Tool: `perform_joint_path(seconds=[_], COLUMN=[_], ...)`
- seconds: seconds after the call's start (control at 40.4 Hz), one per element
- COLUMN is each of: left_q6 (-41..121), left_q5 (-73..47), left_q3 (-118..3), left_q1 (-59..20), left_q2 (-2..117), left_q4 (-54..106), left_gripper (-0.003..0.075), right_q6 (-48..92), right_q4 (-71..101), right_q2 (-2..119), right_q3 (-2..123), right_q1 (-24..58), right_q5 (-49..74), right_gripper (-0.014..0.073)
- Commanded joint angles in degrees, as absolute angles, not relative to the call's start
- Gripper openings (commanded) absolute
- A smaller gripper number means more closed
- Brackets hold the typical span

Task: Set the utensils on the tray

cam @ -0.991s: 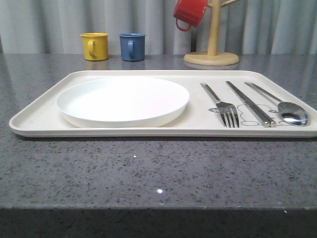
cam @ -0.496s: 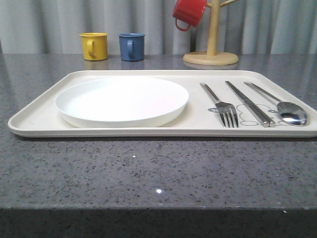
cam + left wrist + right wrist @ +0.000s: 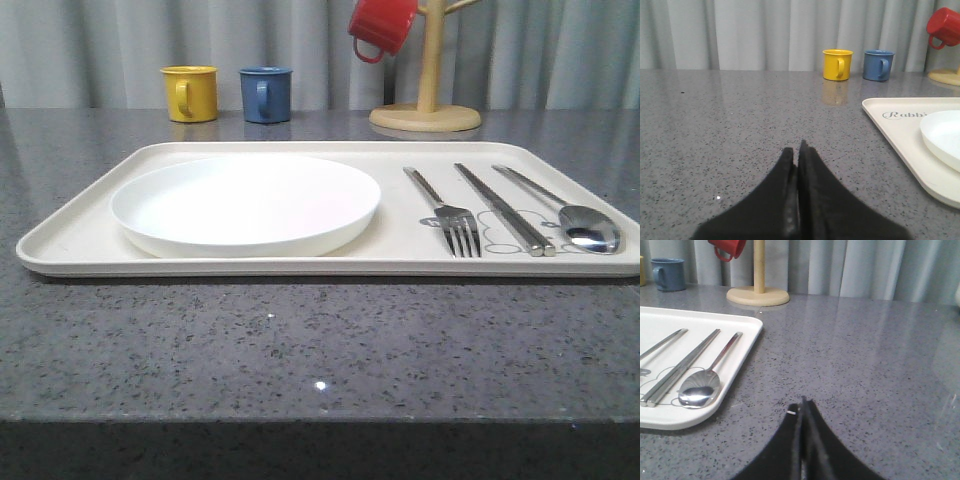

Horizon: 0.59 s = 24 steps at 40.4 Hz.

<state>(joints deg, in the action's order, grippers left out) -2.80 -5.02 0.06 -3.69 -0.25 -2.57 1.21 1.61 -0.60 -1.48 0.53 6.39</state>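
The cream tray (image 3: 80,235) lies across the grey table. On its right part the utensils rest side by side: a fork (image 3: 452,215), a pair of chopsticks (image 3: 503,208) and a spoon (image 3: 585,226). The right wrist view shows the chopsticks (image 3: 682,366) and spoon (image 3: 702,386) on the tray (image 3: 747,342). My right gripper (image 3: 802,404) is shut and empty over bare table, right of the tray. My left gripper (image 3: 796,150) is shut with nothing in it, over bare table left of the tray (image 3: 890,127).
A round white plate (image 3: 246,203) fills the tray's left half. Behind the tray stand a yellow mug (image 3: 191,93), a blue mug (image 3: 266,94) and a wooden mug tree (image 3: 428,100) with a red mug (image 3: 381,26) hanging on it. Curtains close off the back.
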Motion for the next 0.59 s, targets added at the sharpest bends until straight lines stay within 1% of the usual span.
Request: perform_joint_path(seconds=[0.0,0.396,0.57], left_q6=[-3.19,-3.19,-3.19], left_q5=[0.0,0.0,0.0], left_q3=[1.2,1.2,1.2], left_q1=[-3.54,-3.54,-3.54], left_q2=[-1.4,-1.4,-1.4], left_q4=[-2.58,-2.58,-2.58], left_gripper=[-0.002,-0.002,-0.002], right_q6=[1.61,1.61,1.61], right_q4=[1.65,1.65,1.65], right_q2=[-1.56,-1.56,-1.56], right_q3=[-1.6,-1.6,-1.6], right_q1=[0.28,0.28,0.28], right_q5=[1.57,1.51,-0.78], right_gripper=[-0.0067,-0.0067,-0.0067])
